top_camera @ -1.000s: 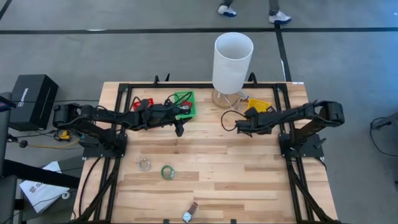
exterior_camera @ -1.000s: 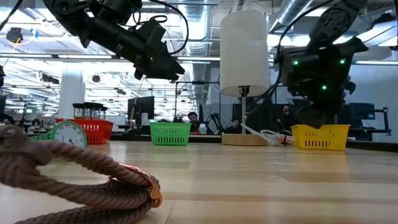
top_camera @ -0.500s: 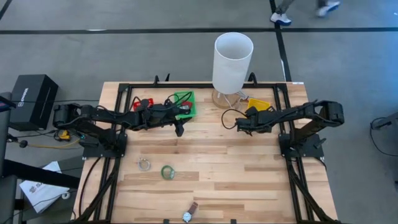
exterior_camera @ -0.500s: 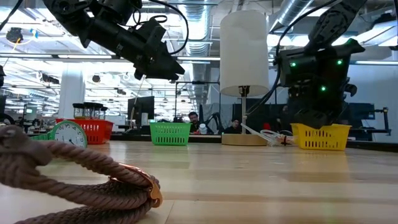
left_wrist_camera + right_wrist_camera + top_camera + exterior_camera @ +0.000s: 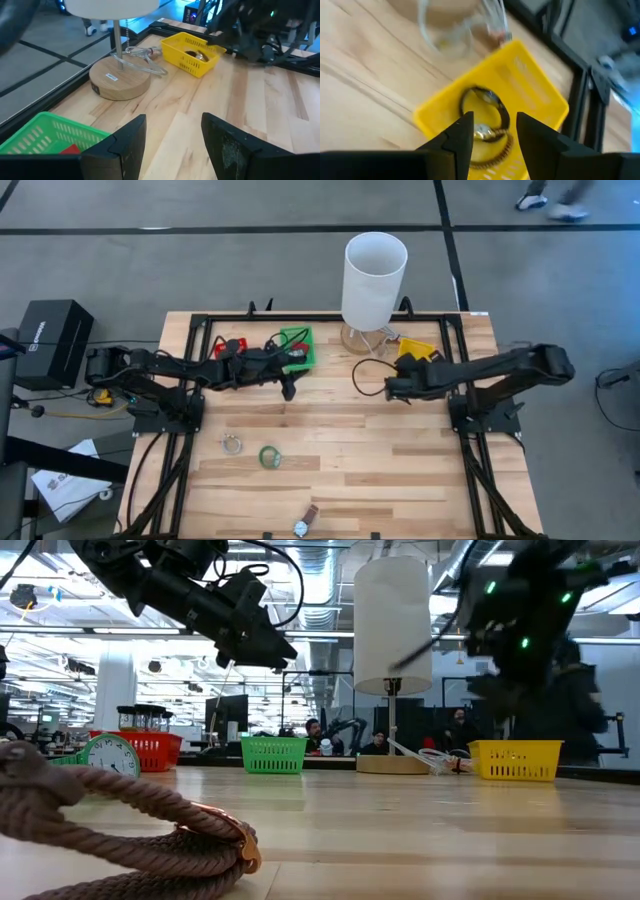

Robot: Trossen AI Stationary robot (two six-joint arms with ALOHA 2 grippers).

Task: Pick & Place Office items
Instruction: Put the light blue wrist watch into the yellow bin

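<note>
- Right gripper (image 5: 390,388) hangs above the desk (image 5: 400,470), just in front of the yellow bin (image 5: 415,350). In the right wrist view its fingers (image 5: 462,131) stand apart with nothing between them.
- Through that gap the bin shows below, holding a dark ring-shaped band (image 5: 487,102) and a braided gold-brown band with a metal piece (image 5: 487,135). Cannot tell which office items these are.
- Left gripper (image 5: 289,389) hangs above the desk beside the green bin (image 5: 297,346), tips toward the middle. In the left wrist view its fingers (image 5: 131,137) are parted and hold nothing.
- Green bin, left wrist view: a red piece (image 5: 70,149) shows inside, mostly hidden.
- Red bin (image 5: 229,346) sits to the left of the green one, partly under the left arm. Low view shows dark cylinders (image 5: 140,718) standing up out of it.
- Loose on the desk, front-left area: a small ring (image 5: 232,445) and a green wristwatch, near each other but apart.
- Another wristwatch lies at the front edge, well apart from both grippers. In the low view its braided strap fills the near left corner.
- Tall white lamp (image 5: 374,275) on a round wooden base stands at the back, between the green and yellow bins, cable looping beside the right gripper.
- Green-rimmed watch face (image 5: 108,755) shows at left in the low view.
</note>
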